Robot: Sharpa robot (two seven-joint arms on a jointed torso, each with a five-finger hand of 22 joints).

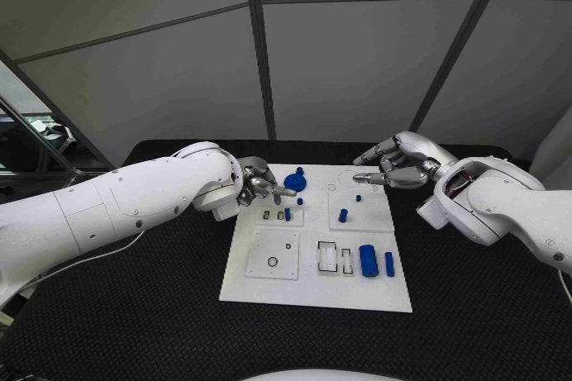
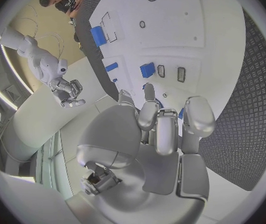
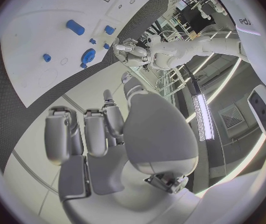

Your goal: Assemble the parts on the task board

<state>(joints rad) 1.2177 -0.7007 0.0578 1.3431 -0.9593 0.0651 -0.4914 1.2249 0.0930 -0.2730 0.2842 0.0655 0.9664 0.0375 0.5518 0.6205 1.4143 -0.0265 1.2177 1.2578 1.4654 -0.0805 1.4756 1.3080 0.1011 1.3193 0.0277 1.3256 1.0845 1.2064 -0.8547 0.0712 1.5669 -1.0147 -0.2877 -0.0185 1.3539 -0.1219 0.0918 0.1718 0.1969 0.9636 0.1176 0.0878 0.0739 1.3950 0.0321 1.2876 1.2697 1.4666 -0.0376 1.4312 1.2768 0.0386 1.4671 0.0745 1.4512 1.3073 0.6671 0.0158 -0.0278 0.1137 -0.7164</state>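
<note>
Left hand (image 1: 264,189) empty, fingers loosely curled over task board (image 1: 317,294) far-left; right hand (image 1: 397,168) empty; left best lowered toward small blue block beside slots.

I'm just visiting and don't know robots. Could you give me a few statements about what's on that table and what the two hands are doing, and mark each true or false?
1. The white task board lies flat on a black table. True.
2. The right hand is gripping the large blue cylinder. False: that cylinder lies on the board's near part, untouched, and the right hand hovers over the far right corner holding nothing.
3. The left hand is above the board's far left part, near a round blue disc. True.
4. All the blue parts are piled off the board on the table. False: those visible are on the board.
5. Both arms are white. True.
</note>
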